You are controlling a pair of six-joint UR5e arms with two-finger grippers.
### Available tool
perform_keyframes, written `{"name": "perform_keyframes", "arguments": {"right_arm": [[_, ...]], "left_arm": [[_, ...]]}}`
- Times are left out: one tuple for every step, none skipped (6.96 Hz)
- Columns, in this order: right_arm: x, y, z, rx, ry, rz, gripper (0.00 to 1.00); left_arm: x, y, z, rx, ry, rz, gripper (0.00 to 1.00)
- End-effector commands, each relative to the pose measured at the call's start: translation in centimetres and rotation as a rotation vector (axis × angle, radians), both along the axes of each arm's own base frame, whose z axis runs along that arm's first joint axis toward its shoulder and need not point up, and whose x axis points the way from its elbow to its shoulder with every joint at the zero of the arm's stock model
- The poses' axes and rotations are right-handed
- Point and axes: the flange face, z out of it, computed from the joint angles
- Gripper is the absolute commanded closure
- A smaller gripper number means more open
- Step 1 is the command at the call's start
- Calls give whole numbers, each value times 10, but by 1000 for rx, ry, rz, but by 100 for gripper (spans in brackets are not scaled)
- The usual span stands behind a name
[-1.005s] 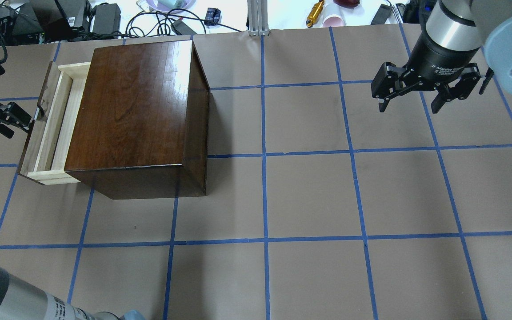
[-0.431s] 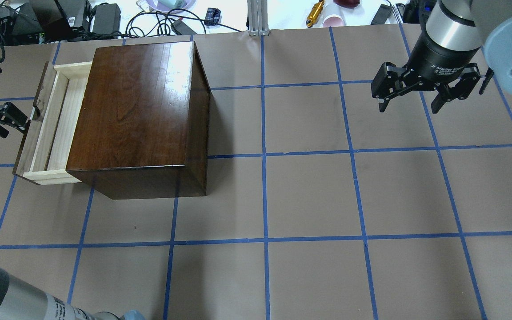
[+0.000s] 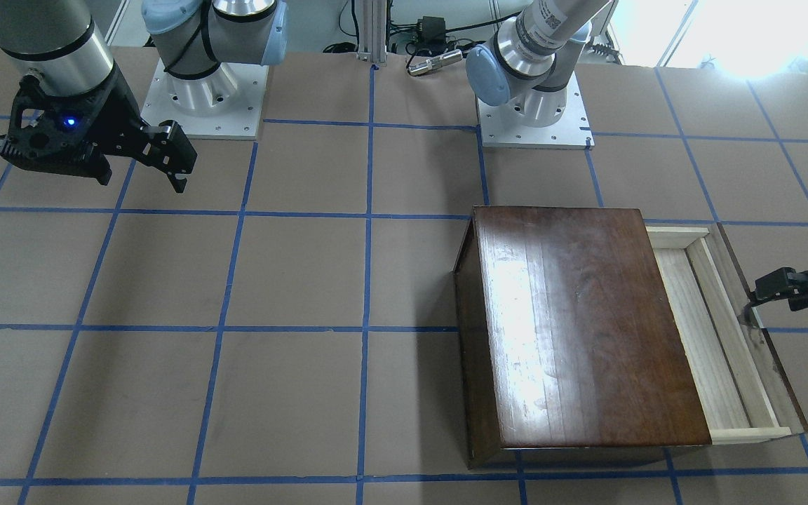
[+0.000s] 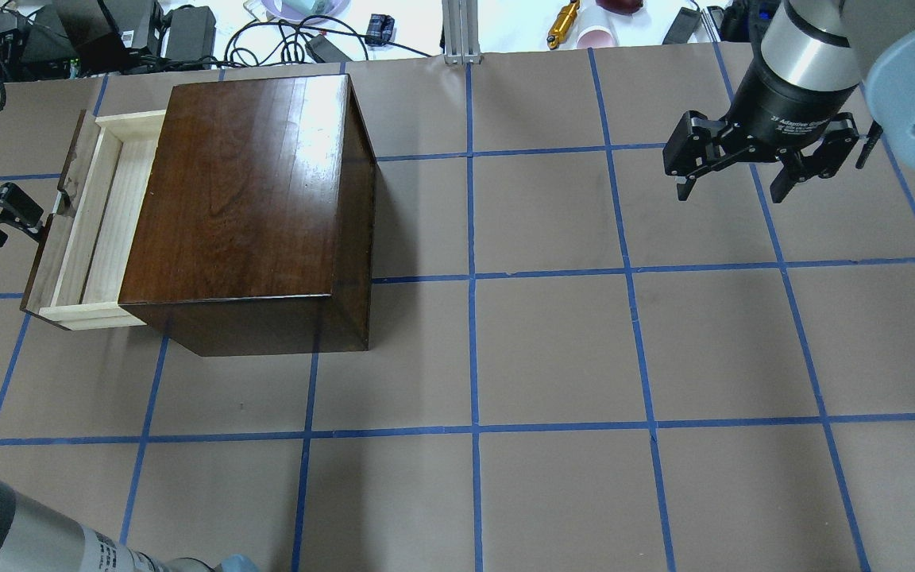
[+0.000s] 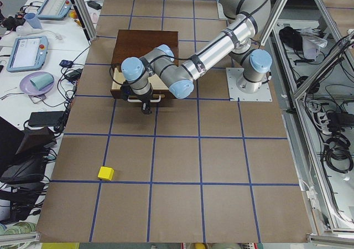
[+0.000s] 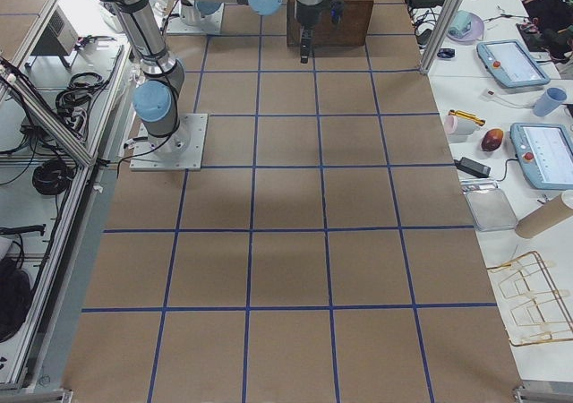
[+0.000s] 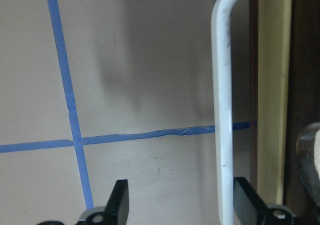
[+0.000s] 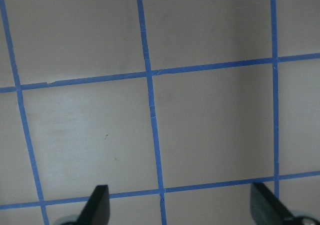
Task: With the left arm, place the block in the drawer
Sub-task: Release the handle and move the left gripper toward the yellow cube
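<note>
The drawer (image 4: 100, 230) stands partly pulled out of the dark-brown box (image 4: 243, 199), its pale wood floor bare; it also shows in the front view (image 3: 709, 344). My left gripper (image 4: 9, 214) is at the drawer's front panel (image 4: 48, 246). In the left wrist view the left gripper (image 7: 180, 205) is open and the white handle (image 7: 222, 110) lies between its fingers, close to the right one. The yellow block (image 5: 105, 173) lies on the table far from the drawer, seen only in the exterior left view. My right gripper (image 4: 731, 187) hangs open and empty over the far right.
Cables and power bricks (image 4: 187, 32), an aluminium post (image 4: 461, 32) and small items lie beyond the table's back edge. The two arm bases (image 3: 204, 98) (image 3: 534, 116) stand on the robot's side. Blue tape lines grid the brown table.
The drawer has slid further out of the box, to the overhead view's left, with my left gripper moving the same way. The right arm has not moved.
</note>
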Motion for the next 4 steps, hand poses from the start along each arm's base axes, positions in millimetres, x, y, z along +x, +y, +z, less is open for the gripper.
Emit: {"name": "perform_keyframes", "arguments": {"right_arm": [[0,0,0,0,0,0,0],[0,0,0,0,0,0,0],[0,0,0,0,0,0,0],[0,0,0,0,0,0,0]], "left_arm": [[1,-1,8,-12,-9,0,11],[5,-6,19,-35,-27,0,7],[13,-17,29,-57,-44,-1,3],[23,-30,43,-86,-68,3,0]]}}
